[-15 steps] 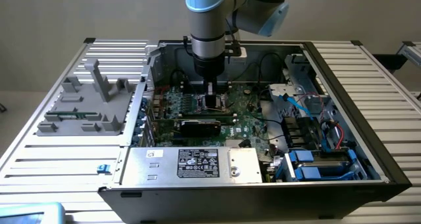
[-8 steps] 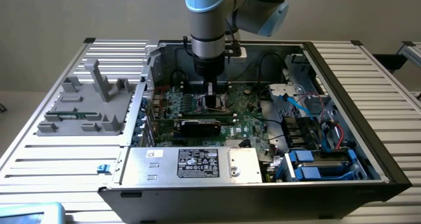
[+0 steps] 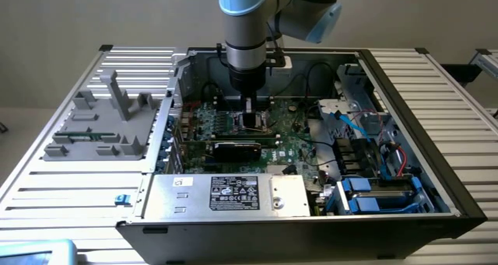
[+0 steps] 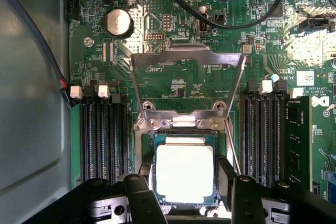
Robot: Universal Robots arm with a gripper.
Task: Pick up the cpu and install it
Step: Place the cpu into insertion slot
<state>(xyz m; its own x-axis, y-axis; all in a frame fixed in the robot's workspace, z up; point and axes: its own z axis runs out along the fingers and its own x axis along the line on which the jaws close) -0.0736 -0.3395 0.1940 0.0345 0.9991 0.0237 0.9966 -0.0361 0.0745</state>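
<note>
In the exterior view, the arm reaches straight down into the open computer case [image 3: 435, 177]. The gripper [image 3: 249, 108] is low over the socket [image 3: 253, 124], near the middle of the motherboard [image 3: 300, 139]. The white label [image 3: 233, 194] on the power supply, at the case's near edge, carries print too fine to read. A grey holder [image 3: 101, 125] lies on the table outside the case, towards the exterior view's left.

In the wrist view, the cpu [image 4: 185, 174] lies square within the socket [image 4: 143, 153], and it looks seated or all but seated. The jaws of the gripper [image 4: 186, 162] are closed against two opposite edges of the cpu, so I judge it has not yet been let go. The retention frame [image 4: 186, 59] stands hinged open, so the pick-up is done but the locking down is not. Printing on the board is not legible, beyond part of a maker's logo [image 4: 326, 100] at the board's edge.
</note>
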